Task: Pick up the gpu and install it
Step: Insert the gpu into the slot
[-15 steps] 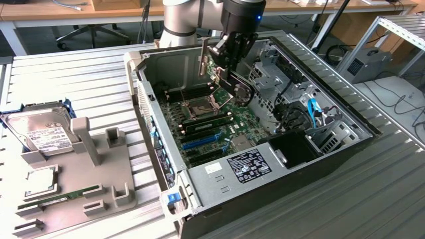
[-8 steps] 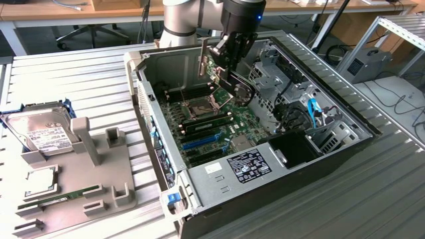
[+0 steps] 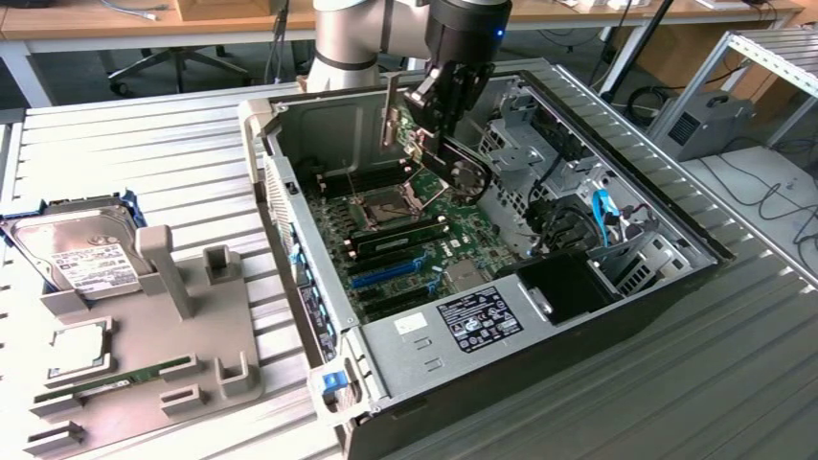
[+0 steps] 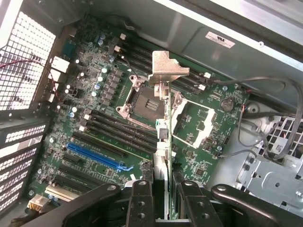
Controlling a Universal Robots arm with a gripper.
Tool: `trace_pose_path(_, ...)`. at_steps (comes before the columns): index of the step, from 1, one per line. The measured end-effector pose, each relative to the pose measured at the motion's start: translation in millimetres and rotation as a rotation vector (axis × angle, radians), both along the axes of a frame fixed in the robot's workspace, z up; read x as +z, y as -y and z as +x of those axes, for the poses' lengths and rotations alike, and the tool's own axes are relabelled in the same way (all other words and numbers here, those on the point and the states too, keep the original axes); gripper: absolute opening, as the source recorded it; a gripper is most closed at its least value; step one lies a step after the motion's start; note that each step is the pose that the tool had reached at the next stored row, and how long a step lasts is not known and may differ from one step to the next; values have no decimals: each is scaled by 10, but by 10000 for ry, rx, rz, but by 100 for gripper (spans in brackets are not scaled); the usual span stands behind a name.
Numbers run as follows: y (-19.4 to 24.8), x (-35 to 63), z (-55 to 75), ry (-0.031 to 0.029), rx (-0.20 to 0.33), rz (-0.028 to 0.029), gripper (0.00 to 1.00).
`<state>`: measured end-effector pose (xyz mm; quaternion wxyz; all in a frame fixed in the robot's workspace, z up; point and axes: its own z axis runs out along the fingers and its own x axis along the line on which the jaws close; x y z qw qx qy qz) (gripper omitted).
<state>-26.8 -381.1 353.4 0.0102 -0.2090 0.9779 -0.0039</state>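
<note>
The gpu hangs inside the open computer case, above the motherboard near its CPU socket. It is a dark card with a round fan, and its silver bracket stands upright. My gripper reaches down from above and is shut on the card's edge. In the wrist view the gpu shows edge-on, with the bracket at its far end. My gripper clamps it between two black fingers. The blue expansion slot lies off to one side of the card, apart from it.
On the exterior view's left a grey fixture plate carries a hard drive, a CPU and a RAM stick. Case walls, a drive cage and blue cables ring the motherboard.
</note>
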Motion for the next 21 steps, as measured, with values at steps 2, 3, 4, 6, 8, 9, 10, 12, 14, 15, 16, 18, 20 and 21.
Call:
trace_pose_path(2, 0, 0, 0, 0, 56, -1, 26)
trace_pose_path(3, 0, 0, 0, 0, 84, 0, 26)
trace_pose_path(4, 0, 0, 0, 0, 111, 0, 26)
trace_pose_path(6, 0, 0, 0, 0, 165, 0, 26)
trace_pose_path(8, 0, 0, 0, 0, 225, 0, 26)
trace_pose_path(9, 0, 0, 0, 0, 246, 0, 26)
trace_pose_path(10, 0, 0, 0, 0, 276, 0, 26)
trace_pose_path(12, 0, 0, 0, 0, 338, 0, 26)
trace_pose_path(14, 0, 0, 0, 0, 388, 0, 26)
trace_pose_path(15, 0, 0, 0, 0, 417, 0, 26)
trace_pose_path(16, 0, 0, 0, 0, 448, 0, 26)
trace_pose_path(18, 0, 0, 0, 0, 502, 0, 26)
trace_pose_path(20, 0, 0, 0, 0, 556, 0, 26)
trace_pose_path(21, 0, 0, 0, 0, 582, 0, 26)
